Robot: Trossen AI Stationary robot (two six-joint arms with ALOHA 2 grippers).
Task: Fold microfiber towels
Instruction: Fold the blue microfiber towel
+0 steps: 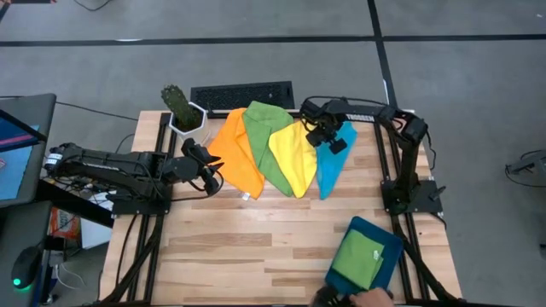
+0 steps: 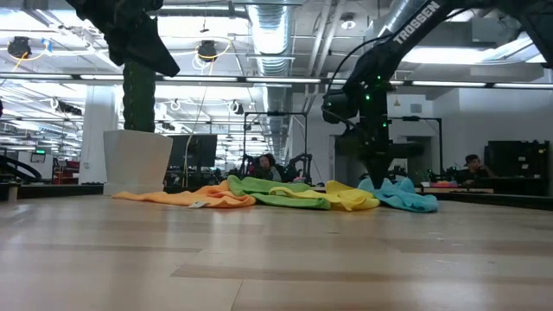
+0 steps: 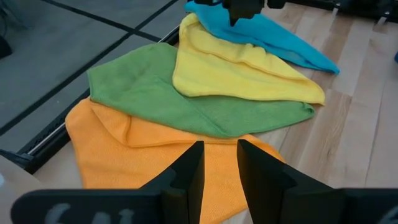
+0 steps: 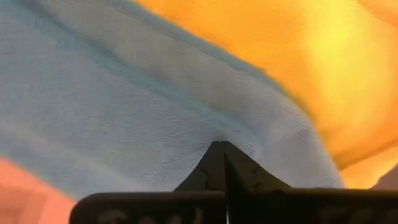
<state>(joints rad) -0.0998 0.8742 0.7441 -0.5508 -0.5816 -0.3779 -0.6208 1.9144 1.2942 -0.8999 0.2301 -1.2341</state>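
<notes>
Four microfiber towels lie overlapping in a row along the table's far side: orange [image 1: 235,153], green [image 1: 264,141], yellow [image 1: 294,153] and blue [image 1: 333,170]. My right gripper [image 1: 328,136] stands over the blue towel's far end beside the yellow one, pointing steeply down, shut on nothing. My left gripper [image 3: 221,168] hovers above the table at the left, just short of the orange towel [image 3: 143,155], open with nothing between its fingers. A second green towel [image 1: 358,260] lies folded in a teal tray at the near right. My right gripper holds nothing between its two fingertips, over the blue towel's far end, close to the yellow towel's edge. The fingers come from above, pointing down. The towel lies slack on the table [image 2: 406,199].
A potted cactus [image 1: 181,107] stands at the far left corner, with a dark keyboard [image 1: 241,94] beyond the far edge. The teal tray [image 1: 391,241] sits at the near right, a person's hand [image 1: 371,298] at its near side. Bare wood [image 1: 256,247] spans the table's middle.
</notes>
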